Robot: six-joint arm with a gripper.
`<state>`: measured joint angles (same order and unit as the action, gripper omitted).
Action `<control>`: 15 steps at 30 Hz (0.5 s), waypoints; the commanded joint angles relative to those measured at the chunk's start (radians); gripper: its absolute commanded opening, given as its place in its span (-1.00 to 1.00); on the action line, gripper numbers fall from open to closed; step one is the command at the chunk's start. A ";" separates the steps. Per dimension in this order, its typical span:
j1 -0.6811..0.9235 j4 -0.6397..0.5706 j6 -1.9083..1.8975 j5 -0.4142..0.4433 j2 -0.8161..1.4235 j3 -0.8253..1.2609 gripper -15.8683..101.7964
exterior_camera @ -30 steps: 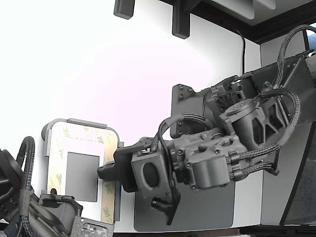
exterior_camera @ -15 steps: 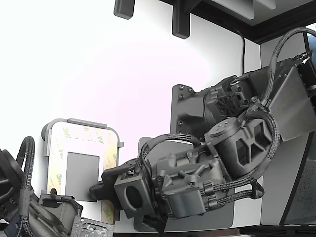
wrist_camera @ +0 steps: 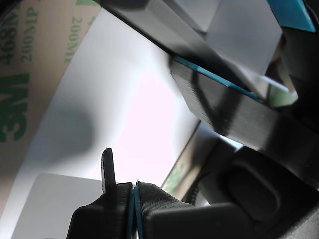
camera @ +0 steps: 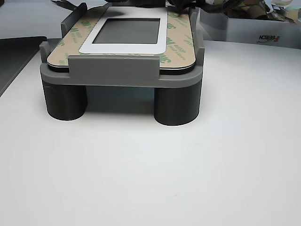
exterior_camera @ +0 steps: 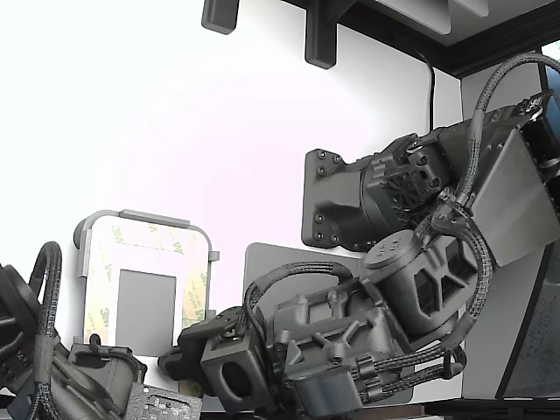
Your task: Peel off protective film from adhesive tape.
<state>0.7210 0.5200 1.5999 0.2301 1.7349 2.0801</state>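
Fingertips of the gripper (wrist_camera: 133,191) were seen pressed together in the wrist view, closed with only a thin blue line between them; whether anything was pinched could not be told. The protective film (exterior_camera: 194,293) was seen along the plate's (exterior_camera: 145,261) side nearer the gripper, lying flat on the grey fixture (camera: 113,75).

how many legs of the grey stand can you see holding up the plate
2. In the other view, one dark round leg sits under the grey stand on that view's left, and another leg on its right. Any legs behind them would be hidden.
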 commanded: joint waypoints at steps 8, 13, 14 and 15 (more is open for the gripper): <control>0.005 -0.012 0.028 -0.006 -0.023 -0.057 -0.85; 0.015 -0.014 0.052 -0.003 -0.028 -0.057 -0.86; 0.018 -0.015 0.054 0.000 -0.028 -0.057 -0.87; 0.020 -0.015 0.054 0.002 -0.028 -0.055 -0.88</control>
<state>0.7470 0.5123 1.6521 0.2270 1.6904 2.0494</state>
